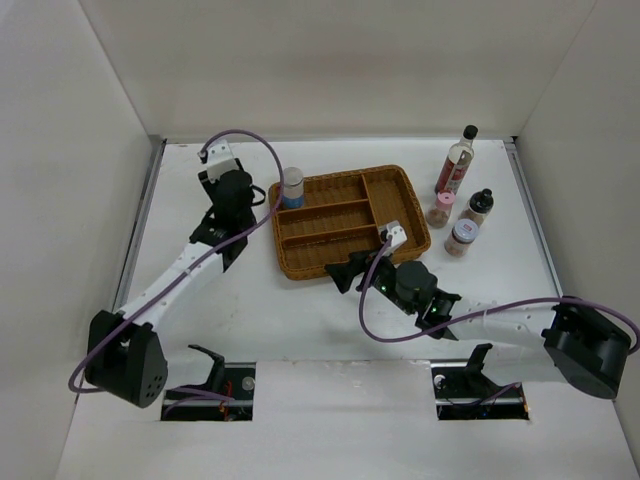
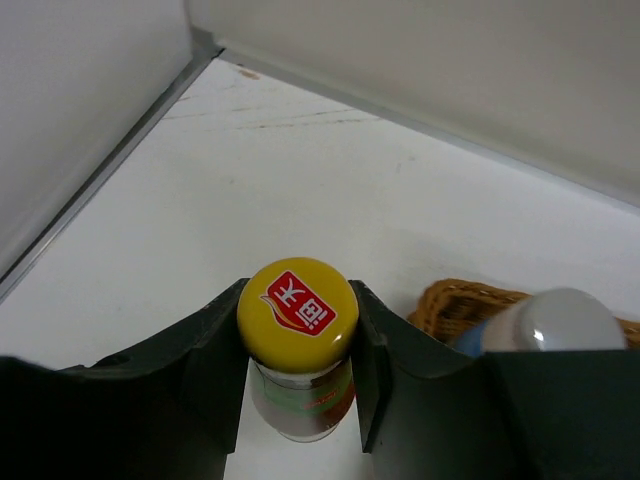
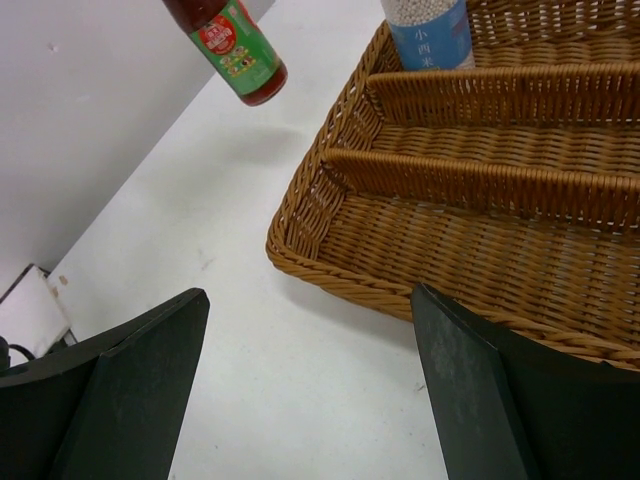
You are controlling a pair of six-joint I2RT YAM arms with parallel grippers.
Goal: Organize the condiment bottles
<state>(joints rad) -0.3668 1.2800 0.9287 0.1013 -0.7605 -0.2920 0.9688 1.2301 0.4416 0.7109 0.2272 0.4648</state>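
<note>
Yellow-capped red bottle (image 2: 298,308) clamped under its cap in the left hand (image 2: 300,350), hanging above the counter (image 1: 300,325) toward its far-left corner, beside the wicker tray (image 1: 300,264). Blue-labelled jar (image 1: 292,186) upright in the tray's far-left corner. Right hand (image 3: 308,295) wide open, empty, at the tray's near edge. Four more bottles (image 1: 461,238) grouped toward the far-right corner.

Divided tray (image 1: 350,222) mid table (image 1: 300,320). Jar (image 1: 292,187) in tray's far-left corner. Sauce bottle (image 3: 232,48) left of tray, lifted off table, between left gripper (image 2: 300,340) fingers. Tall bottle (image 1: 460,158) right of tray, far side; three shakers (image 1: 478,207) clustered just nearer. Right gripper (image 3: 308,300) before tray's near-left corner.
</note>
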